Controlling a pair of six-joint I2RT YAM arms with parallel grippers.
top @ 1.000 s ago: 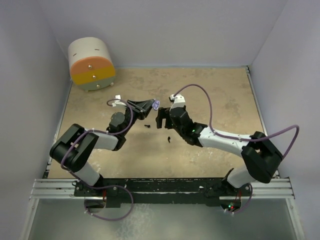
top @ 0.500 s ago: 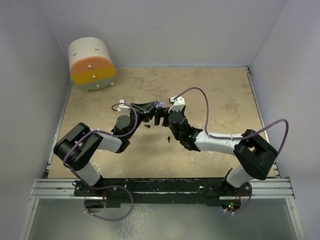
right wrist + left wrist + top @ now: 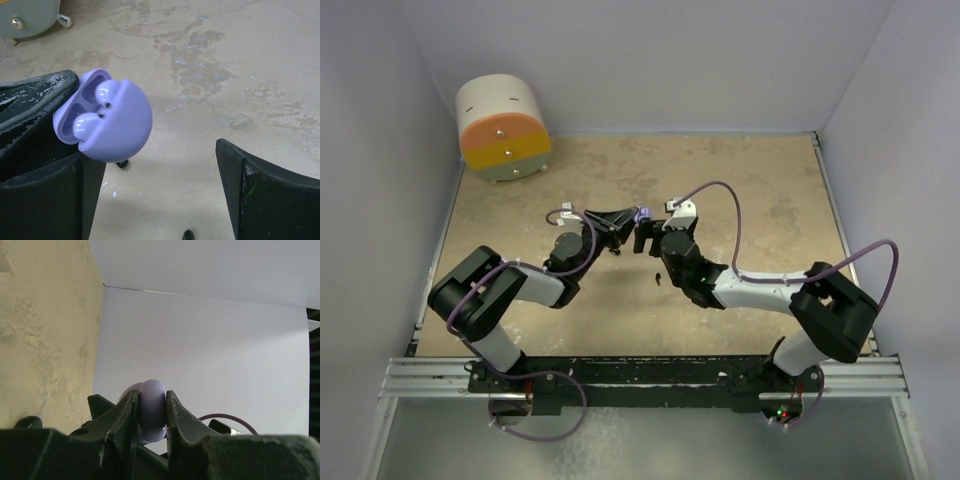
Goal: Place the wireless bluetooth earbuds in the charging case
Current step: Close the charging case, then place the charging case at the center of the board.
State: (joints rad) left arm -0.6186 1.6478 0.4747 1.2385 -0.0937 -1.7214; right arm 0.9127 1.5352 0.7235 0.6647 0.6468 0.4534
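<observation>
My left gripper (image 3: 632,217) is shut on the open lavender charging case (image 3: 641,213) and holds it above the table. In the left wrist view the case (image 3: 152,407) is pinched edge-on between the fingers. In the right wrist view the case (image 3: 107,122) faces the camera with its two earbud sockets empty. My right gripper (image 3: 157,167) is open and empty, its left finger just below the case. It is right beside the case in the top view (image 3: 643,238). One black earbud (image 3: 121,164) lies on the table under the case, another (image 3: 188,235) nearer; both show in the top view (image 3: 615,252) (image 3: 659,277).
A round white, orange and yellow drawer unit (image 3: 503,130) stands at the back left of the tan table (image 3: 770,200); its lower part shows in the right wrist view (image 3: 30,17). Grey walls close in the table on three sides.
My left gripper has carried the case a little to the right. My right gripper has turned a little almost in place, and the two now meet at mid-table.
</observation>
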